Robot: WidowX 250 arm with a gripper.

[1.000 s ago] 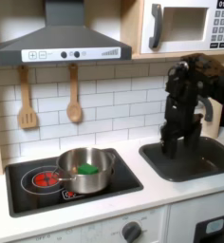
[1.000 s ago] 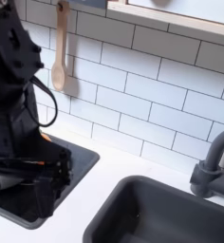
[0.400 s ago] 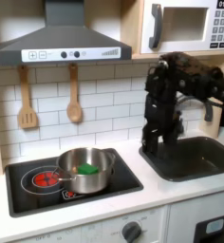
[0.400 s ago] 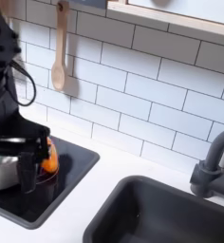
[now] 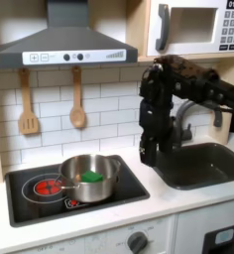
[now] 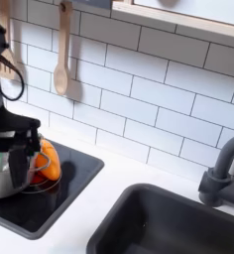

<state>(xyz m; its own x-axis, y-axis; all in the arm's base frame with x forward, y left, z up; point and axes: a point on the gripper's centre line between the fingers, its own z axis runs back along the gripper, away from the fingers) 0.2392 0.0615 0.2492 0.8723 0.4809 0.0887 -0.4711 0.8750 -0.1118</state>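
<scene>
Hanging at center right of the first exterior view, gripper [image 5: 149, 155] pointing down over the white counter [image 5: 139, 203] between the black stovetop [image 5: 30, 198] and the dark sink [image 5: 203, 166], fingers too dark for telling whether apart or together. Sitting at lower left center of the same view, steel pot [image 5: 87, 177] holding a green thing [image 5: 92, 176], well apart from the gripper. Showing at left edge of the second exterior view, the pot [image 6: 5, 171] beside an orange thing [image 6: 48, 162].
</scene>
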